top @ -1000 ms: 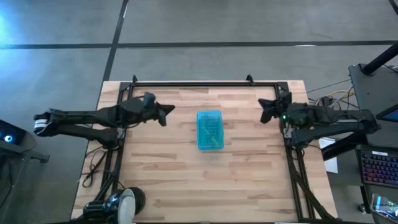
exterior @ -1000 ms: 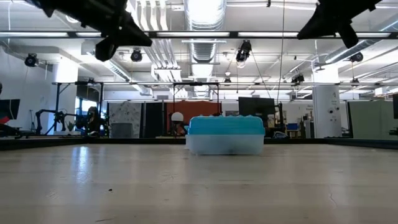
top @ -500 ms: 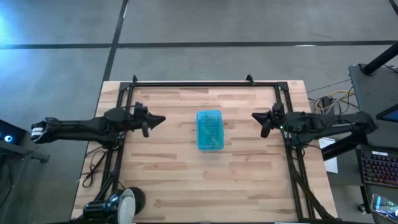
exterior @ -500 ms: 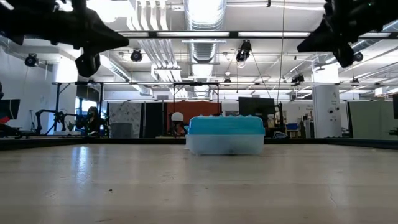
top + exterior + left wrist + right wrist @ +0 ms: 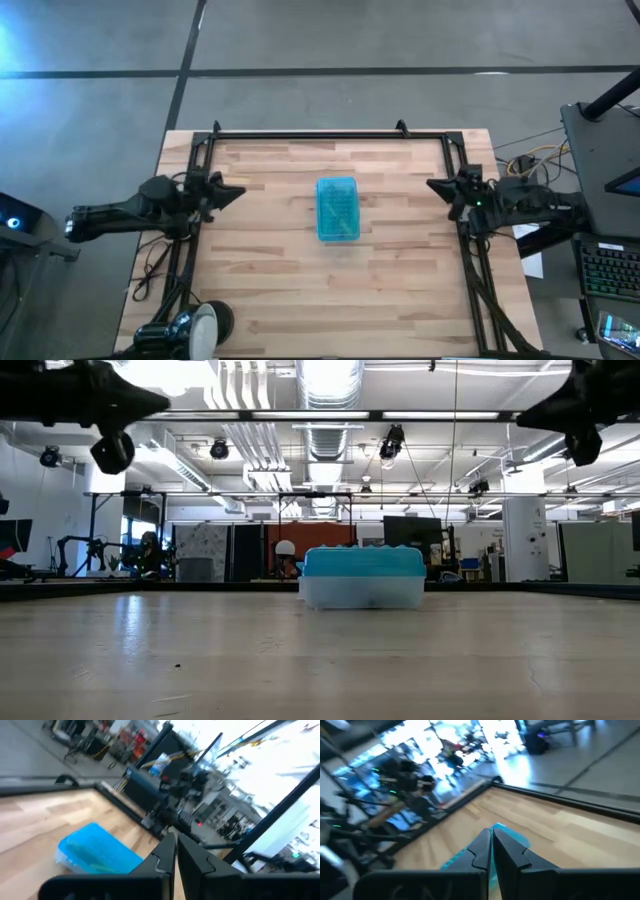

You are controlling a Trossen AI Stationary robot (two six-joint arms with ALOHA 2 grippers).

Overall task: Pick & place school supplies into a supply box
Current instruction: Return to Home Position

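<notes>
High view gives us the supply box (image 5: 338,209) lying closed near the middle of the counter (image 5: 400,290), its long axis running from 12 o'clock to 6 o'clock. From table height we see its teal half on top and its clear half beneath, sitting flat on the wood. Through the translucent lid we make out faint thin streaks lying roughly along its length, one of them yellowish-green in the left wrist view; we cannot tell the single items apart. The left pincer (image 5: 238,190) hangs at the box's 9 o'clock, over the counter's side edge and well apart from the box. Its tips point toward 3 o'clock and are pressed together on nothing. The right pincer (image 5: 432,185) hangs at the box's 3 o'clock, equally well apart. It points toward 9 o'clock, its fingers likewise pressed together and empty. Both sit raised above the counter.
</notes>
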